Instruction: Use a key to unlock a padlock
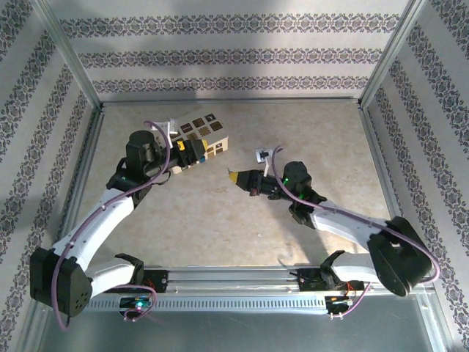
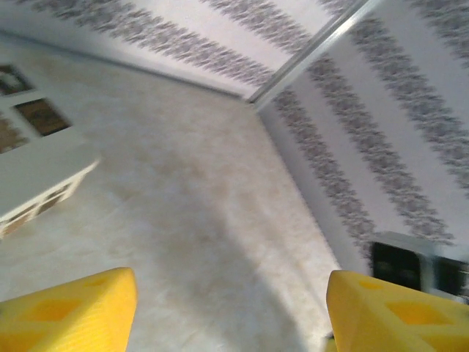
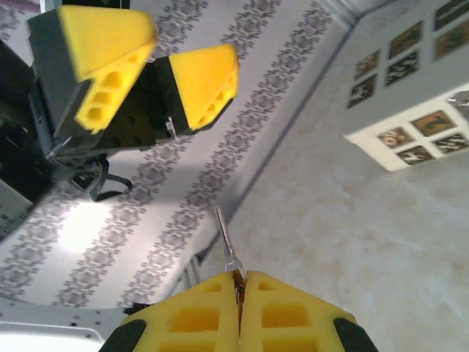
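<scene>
Near edge, 6 o'clock: silvery aluminium rail (image 1: 234, 280) carrying both arm bases, white links reaching inward over the beige tabletop (image 1: 220, 235).

Around table centre: right gripper (image 1: 233, 177), tip pointing toward 9 o'clock. Yellow pads pressed flat together, pinching the thin silvery-dark metal key (image 3: 226, 236) by its head. Blade sticking straight out past the tips, touching nothing else.

At about 1 o'clock from that gripper: the right arm's own wrist camera on its white bracket.

At about 10 o'clock from the right gripper: left gripper (image 1: 196, 152), jaws well apart, holding nothing. Yellow fingertips (image 2: 66, 315) in the two lower corners of its wrist view, bare tabletop between them. Same spread visible from the right wrist camera.

Just past the left fingers, at about 1 o'clock: cream rectangular box with dark square tiles (image 1: 205, 130), lying flat. Right beside the fingertips; contact not resolvable.

Farthest, 12 o'clock: grey-and-white patterned wall panels (image 1: 234, 59) between aluminium posts.
</scene>
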You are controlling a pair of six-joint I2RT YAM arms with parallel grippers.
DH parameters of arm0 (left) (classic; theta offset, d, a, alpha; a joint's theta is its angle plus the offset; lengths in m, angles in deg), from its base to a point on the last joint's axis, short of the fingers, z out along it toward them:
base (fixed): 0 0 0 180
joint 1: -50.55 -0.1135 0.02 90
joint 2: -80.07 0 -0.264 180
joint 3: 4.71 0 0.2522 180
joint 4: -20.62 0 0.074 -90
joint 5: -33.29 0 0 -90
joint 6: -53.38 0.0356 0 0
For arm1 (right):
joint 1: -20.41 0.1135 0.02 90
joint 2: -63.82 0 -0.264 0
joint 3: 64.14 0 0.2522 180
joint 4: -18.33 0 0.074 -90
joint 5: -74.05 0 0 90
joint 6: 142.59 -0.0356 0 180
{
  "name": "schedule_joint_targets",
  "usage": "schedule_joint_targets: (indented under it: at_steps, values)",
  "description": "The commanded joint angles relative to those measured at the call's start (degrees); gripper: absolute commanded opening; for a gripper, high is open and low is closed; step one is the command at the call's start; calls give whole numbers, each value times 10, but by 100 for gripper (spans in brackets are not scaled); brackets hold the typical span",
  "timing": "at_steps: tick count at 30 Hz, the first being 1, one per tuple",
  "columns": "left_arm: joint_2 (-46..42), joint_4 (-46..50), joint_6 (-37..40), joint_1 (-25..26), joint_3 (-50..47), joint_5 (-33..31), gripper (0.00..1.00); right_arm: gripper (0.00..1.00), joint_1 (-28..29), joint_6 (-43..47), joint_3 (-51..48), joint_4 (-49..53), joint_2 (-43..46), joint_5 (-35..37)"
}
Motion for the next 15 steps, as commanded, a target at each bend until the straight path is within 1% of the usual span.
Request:
schedule_joint_targets:
  at_steps: [1,4,8,10,15]
  values:
    - [38,103,67,-5,59,-52,70,0,9,92,6,161,58,62]
    - [90,150,99,-5,114,-81,70,0,8,125,11,250,105,110]
    - [160,174,126,-5,169,-126,72,1,9,153,16,339,142,160]
    - [198,184,135,-5,198,-145,72,1,8,159,16,369,151,177]
    - [301,220,169,-5,288,-161,74,1,5,167,19,427,164,202]
